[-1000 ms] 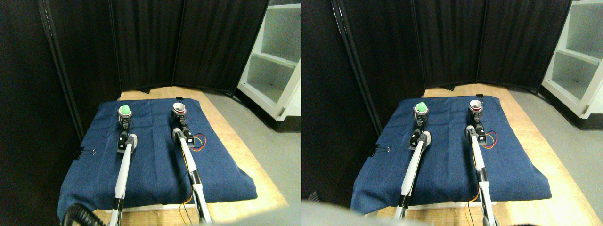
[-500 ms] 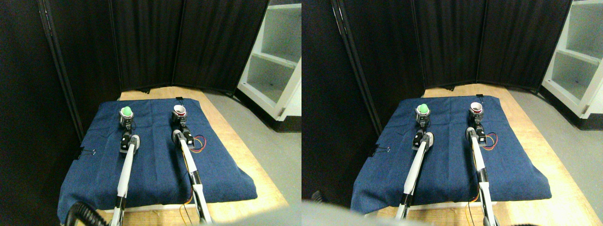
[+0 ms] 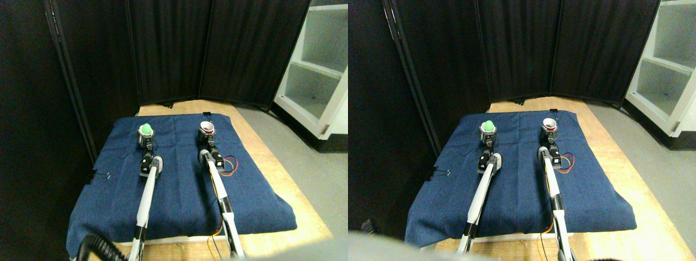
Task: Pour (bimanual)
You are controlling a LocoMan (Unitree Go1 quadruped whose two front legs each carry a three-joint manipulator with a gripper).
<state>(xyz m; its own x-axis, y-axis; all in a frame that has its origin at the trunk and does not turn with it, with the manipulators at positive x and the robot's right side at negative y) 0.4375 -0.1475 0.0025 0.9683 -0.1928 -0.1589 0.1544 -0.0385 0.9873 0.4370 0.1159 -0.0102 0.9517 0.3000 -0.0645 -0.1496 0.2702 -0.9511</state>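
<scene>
Cups first: the cup with the green ball (image 3: 145, 131) sits near the far left corner of the blue cloth (image 3: 179, 185), and the white cup with a red band (image 3: 206, 128) sits near the far right corner, well apart from it. Both look upright, and the green ball (image 3: 145, 128) pokes above its rim.

Only one view for me, the stereo pair, so everything comes from there. My left hand (image 3: 144, 143) is right at the base of the green-ball cup and looks to be touching it, but it's too small for me to tell how far the jaws are open or whether they grip. Same on the other side: my right hand (image 3: 207, 140) is up against the bottom of the white cup, and I can't tell its opening or grip either. The left manipulator (image 3: 145, 198) and right manipulator (image 3: 220, 193) run from the near edge of the cloth up toward the cups, roughly parallel, pale with dark ends.

The cloth covers most of the wooden worktop (image 3: 272, 163), bare wood showing along its right edge and far edge. Red and yellow wires (image 3: 229, 165) loop on the cloth just right of the right manipulator. A binder clip (image 3: 101, 175) holds the cloth's left edge. Black curtain panels (image 3: 217, 49) stand behind the far edge, with a white shelf unit (image 3: 315, 70) off to the right on the floor.
</scene>
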